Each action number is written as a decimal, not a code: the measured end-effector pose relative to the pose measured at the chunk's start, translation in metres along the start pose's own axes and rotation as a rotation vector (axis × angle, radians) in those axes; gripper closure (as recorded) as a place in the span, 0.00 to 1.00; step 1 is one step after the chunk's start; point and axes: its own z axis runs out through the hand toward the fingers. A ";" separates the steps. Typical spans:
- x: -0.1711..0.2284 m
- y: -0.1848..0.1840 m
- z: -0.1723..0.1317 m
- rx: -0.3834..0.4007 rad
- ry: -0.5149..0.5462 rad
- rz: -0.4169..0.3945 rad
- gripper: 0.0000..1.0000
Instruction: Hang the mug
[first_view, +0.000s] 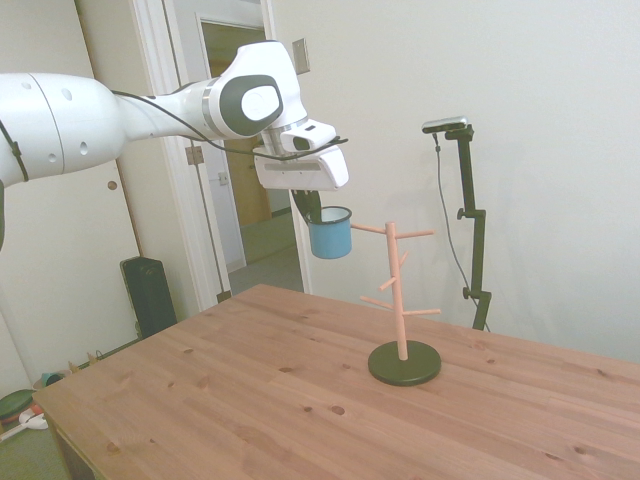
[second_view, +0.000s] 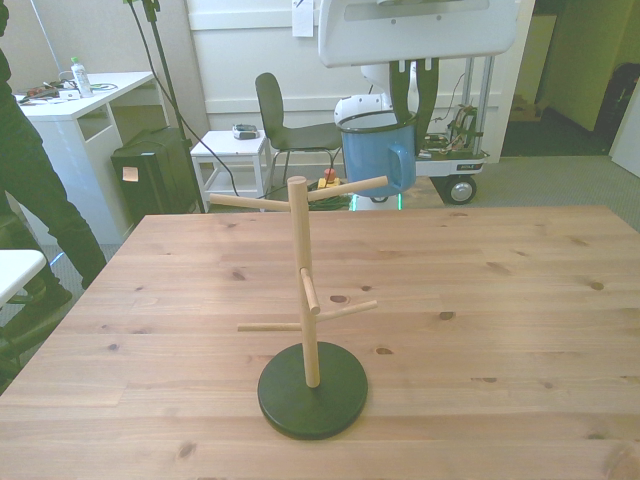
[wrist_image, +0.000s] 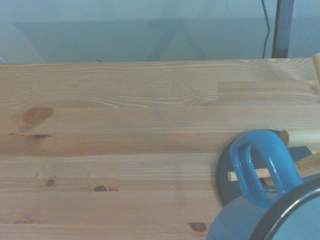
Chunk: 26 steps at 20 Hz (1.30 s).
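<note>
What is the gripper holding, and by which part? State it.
The gripper holds the light-blue enamel mug by its rim, fingers pinching the wall; its handle is free.

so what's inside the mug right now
One dark finger of the gripper dips over the rim into the mug, with the other outside, pinching the wall. The rest of the inside is only partly in view; the mug's own wall hides the bottom.

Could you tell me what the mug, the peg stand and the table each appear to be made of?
The mug, held in the hand, looks like enamelled metal: glossy light blue, thin dark rim. The peg stand seems pale unfinished wood dowels on a round dark base, matte, possibly painted metal or wood. The table appears to be pine planks, with visible knots, grain and a light satin finish.
</note>
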 end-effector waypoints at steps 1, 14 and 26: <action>0.001 -0.006 -0.003 0.002 -0.002 -0.002 1.00; 0.054 0.011 -0.014 0.010 -0.011 0.050 1.00; 0.070 0.039 -0.005 0.009 -0.039 0.081 0.00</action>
